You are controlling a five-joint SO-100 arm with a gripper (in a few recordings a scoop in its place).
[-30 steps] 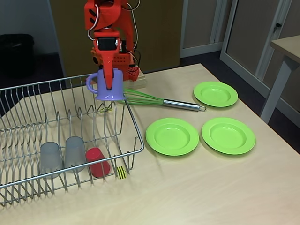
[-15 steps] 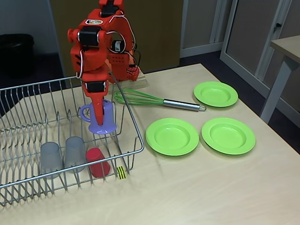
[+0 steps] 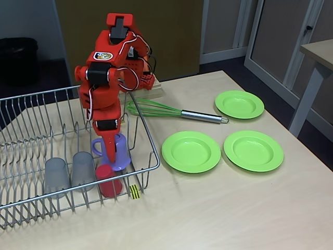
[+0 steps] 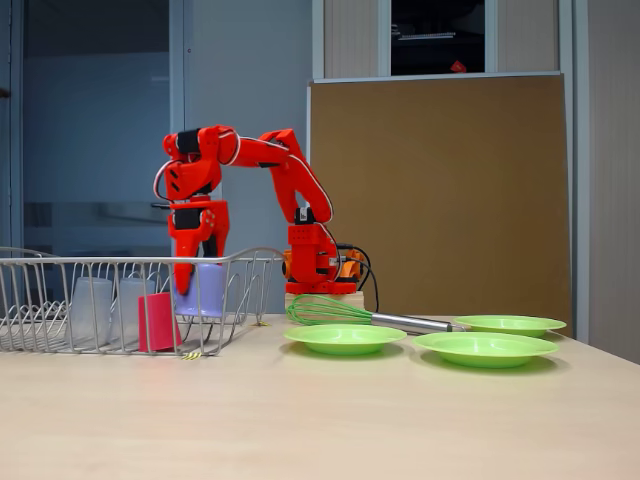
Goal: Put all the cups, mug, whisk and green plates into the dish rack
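Both fixed views show the orange two-finger claw (image 3: 111,151) closed around the body of the lilac plastic mug (image 3: 118,151), inside the silver wire dish rack (image 3: 62,130) beside the short red cup (image 3: 108,179). The mug stands mouth-down, its loop handle pointing left in a fixed view. The arm arches over, gripper pointing straight down.

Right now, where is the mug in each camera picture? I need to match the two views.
A fixed view, from above: the mug is left of centre, inside the dish rack at its right end, just behind the red cup, with the gripper on it.
Another fixed view, from the side: the mug is left, behind the rack wires, right of the red cup.
Shared landmark: the red cup.
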